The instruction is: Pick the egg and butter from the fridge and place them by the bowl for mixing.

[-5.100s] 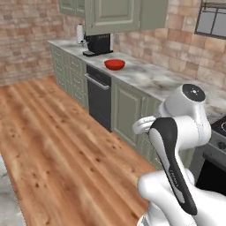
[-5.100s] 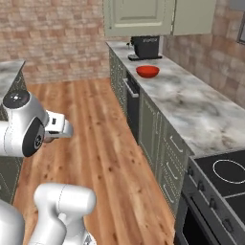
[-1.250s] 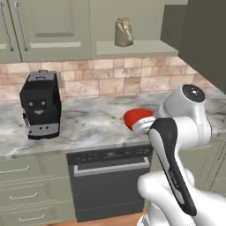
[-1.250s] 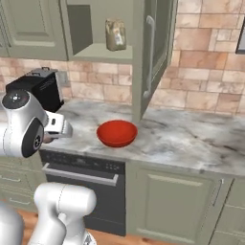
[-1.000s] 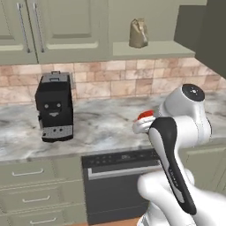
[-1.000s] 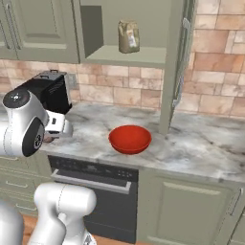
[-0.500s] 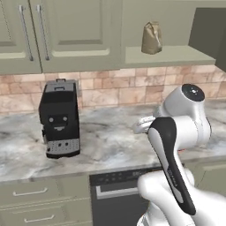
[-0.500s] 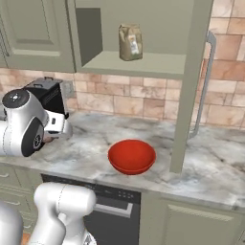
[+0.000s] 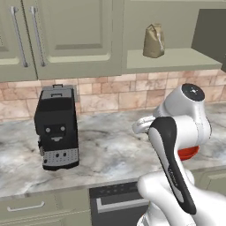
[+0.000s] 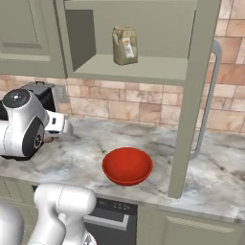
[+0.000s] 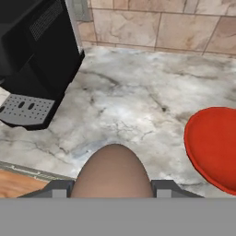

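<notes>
Brownish-pink egg [image 11: 113, 171], bright red bowl [image 10: 127, 165], black coffee machine [image 9: 56, 128], grey-veined marble counter [image 11: 138, 110]

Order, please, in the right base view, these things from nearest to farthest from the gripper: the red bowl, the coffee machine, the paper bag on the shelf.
1. coffee machine, just behind the gripper, at the left.
2. bowl, on the counter to its right.
3. paper bag, high on the open shelf.

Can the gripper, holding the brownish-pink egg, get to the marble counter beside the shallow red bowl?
Probably yes. The gripper holds the brownish-pink egg above bare marble counter, between the black coffee machine and the shallow red bowl; nothing blocks it.
</notes>
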Controlling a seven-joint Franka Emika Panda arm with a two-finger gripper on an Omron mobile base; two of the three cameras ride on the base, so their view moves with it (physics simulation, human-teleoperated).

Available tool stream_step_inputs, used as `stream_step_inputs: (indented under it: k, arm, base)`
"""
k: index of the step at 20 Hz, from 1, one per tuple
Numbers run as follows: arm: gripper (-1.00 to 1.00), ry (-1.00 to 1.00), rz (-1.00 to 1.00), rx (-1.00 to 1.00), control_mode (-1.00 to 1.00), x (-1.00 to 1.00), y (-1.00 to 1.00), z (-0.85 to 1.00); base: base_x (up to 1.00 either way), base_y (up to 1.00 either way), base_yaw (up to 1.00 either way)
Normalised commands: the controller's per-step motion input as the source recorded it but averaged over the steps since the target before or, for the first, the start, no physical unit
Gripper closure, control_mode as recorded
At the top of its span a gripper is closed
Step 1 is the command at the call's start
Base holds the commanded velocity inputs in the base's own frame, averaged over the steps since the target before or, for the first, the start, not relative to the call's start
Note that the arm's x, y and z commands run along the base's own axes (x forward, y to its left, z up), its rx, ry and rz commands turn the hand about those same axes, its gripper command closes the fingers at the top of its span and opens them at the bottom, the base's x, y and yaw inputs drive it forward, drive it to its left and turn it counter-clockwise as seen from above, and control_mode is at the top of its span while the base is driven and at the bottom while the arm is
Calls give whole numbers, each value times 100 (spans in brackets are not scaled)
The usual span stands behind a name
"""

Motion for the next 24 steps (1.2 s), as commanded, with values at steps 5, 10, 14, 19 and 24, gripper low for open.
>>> stream_step_inputs:
  k: [5, 10, 14, 19, 24]
  arm:
    - [100, 0, 0, 0, 100, 0, 0, 0]
    - [100, 0, 0, 0, 100, 0, 0, 0]
    - [100, 0, 0, 0, 100, 0, 0, 0]
    - [100, 14, -4, -2, -100, 24, 0, -10]
    - [100, 10, -20, -11, -100, 55, 1, -31]
  base:
    - [0, 0, 0]
    - [0, 0, 0]
    - [1, 0, 0]
    - [0, 0, 0]
    - [0, 0, 0]
